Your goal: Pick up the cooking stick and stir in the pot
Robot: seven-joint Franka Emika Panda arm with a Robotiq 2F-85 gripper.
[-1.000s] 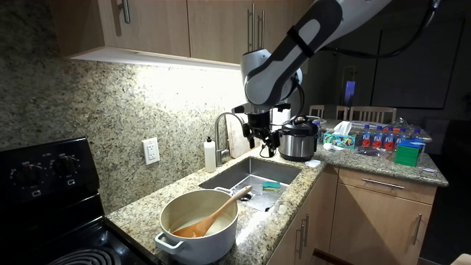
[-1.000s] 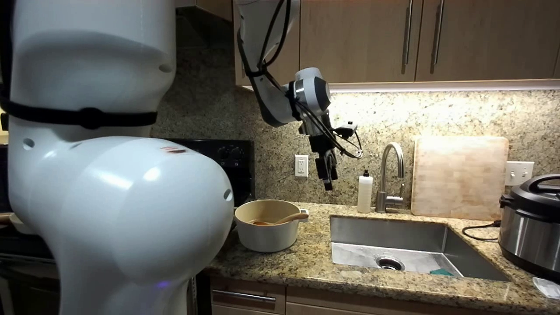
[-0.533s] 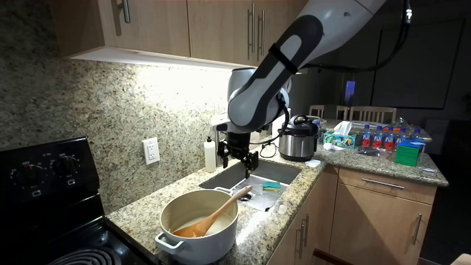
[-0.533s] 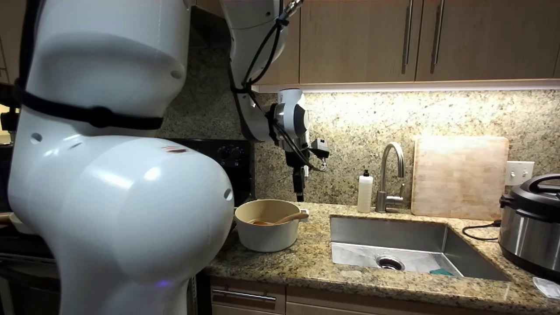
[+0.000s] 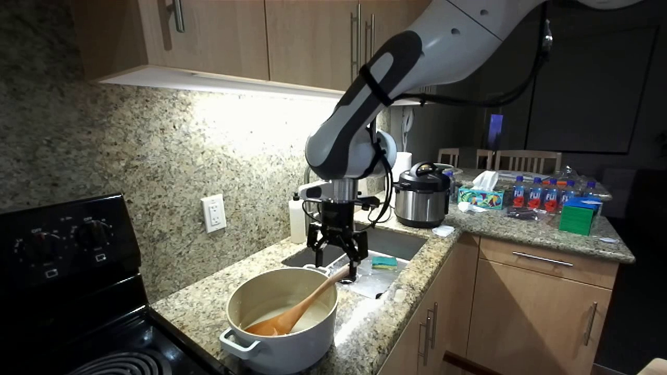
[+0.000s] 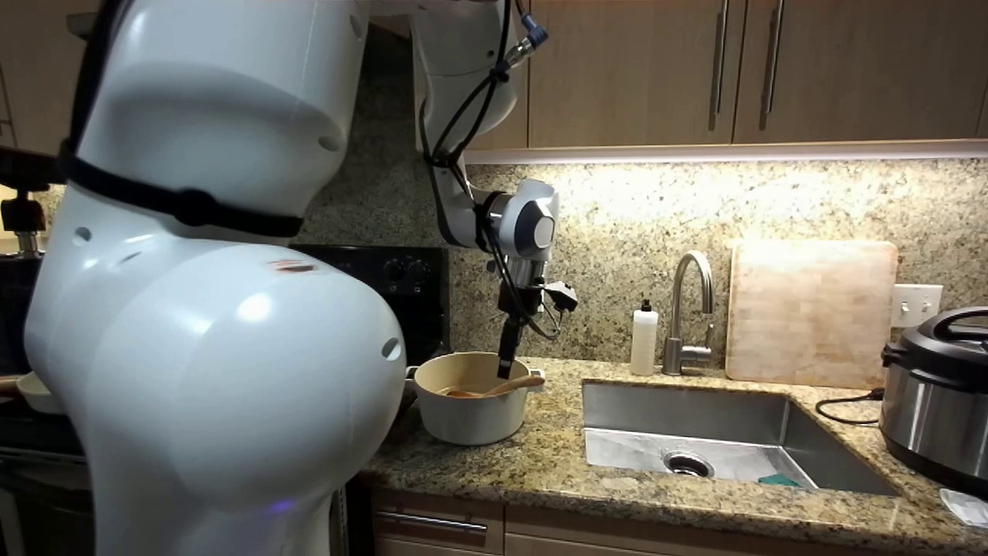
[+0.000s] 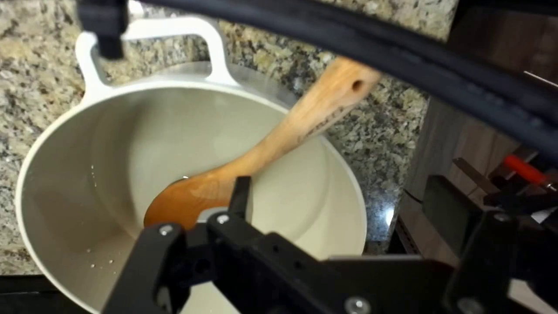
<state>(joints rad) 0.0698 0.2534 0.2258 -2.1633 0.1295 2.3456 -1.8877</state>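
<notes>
Cooking stick [image 7: 261, 155] not lifted: spoon end down inside pot [image 5: 302, 354], handle leaning out over rim. Gripper [image 5: 336, 266] spread wide near handle, nothing gripped; contact unclear from here. Reach nearly done, I'd judge; grasp, stirring left.

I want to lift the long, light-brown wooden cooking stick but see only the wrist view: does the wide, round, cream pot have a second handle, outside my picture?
Observer: Yes, in an exterior view a pale loop handle shows on the side of the pot nearest the black stove.
Operator: What is beside the pot where the cooking stick juts out?
Observer: In both exterior views, a rectangular, stainless-steel sink, set into the speckled granite counter.
</notes>
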